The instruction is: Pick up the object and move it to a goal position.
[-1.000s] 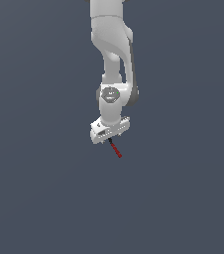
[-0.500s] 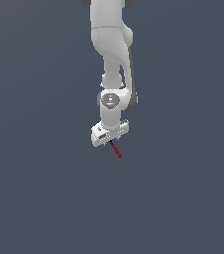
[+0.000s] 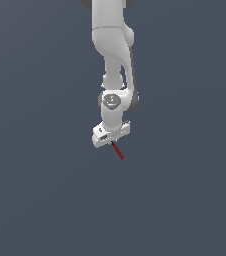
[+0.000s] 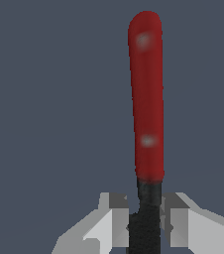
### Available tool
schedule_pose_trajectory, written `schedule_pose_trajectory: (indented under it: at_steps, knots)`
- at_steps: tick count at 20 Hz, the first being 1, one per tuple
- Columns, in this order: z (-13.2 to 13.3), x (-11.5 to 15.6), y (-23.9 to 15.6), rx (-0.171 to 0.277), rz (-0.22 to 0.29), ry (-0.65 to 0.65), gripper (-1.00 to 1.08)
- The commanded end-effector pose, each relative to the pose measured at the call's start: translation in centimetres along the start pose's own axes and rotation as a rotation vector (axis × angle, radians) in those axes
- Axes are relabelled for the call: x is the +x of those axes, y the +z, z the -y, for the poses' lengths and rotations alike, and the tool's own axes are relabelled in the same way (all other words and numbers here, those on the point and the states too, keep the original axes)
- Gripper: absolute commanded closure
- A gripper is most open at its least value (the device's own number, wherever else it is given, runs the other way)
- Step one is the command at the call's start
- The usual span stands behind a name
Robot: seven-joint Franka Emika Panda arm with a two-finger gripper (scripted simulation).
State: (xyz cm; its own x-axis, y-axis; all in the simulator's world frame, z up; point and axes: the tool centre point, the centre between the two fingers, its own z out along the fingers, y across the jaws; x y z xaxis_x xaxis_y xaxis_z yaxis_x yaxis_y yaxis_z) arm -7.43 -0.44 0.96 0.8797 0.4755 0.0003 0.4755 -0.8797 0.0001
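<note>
The pincer (image 3: 112, 142) is clenched on the rod (image 3: 117, 150), gripping it by its black end. In the wrist view the two fingers (image 4: 109, 223) stand close on either side of the black part of the rod (image 4: 146, 104), while the whole red length sticks out beyond them, unsupported. In the exterior view the rod hangs just below the white hand, slanting down toward the exterior view's right, with the arm (image 3: 114, 55) reaching down from above.

The main risk, as I judge it, lies in how little of the rod is held. The grip sits at one extreme end, so a quick swing or sudden stop on the way to the goal could make the rod pivot between the fingers or slip out. A thin round shaft gives the flat fingers only a narrow line of contact, which adds to that. If the red end brushes the tabletop (image 3: 40, 200) when lowered, it could be levered loose. No goal marker shows in either view, so I cannot tell how far it must travel.

Count: one arm, one pincer with two fingers, one rod.
</note>
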Motion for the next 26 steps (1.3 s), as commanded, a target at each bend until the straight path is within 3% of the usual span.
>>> schedule_pose_trajectory:
  at_steps: [1, 13, 26]
  knots:
    - [0.0, 0.0, 0.0, 0.000, 0.000, 0.000, 1.08]
    - [-1.5, -1.5, -3.9, 0.000, 0.001, 0.000, 1.08]
    - [-6.1, -5.9, -15.8, 0.001, -0.001, 0.000, 1.08]
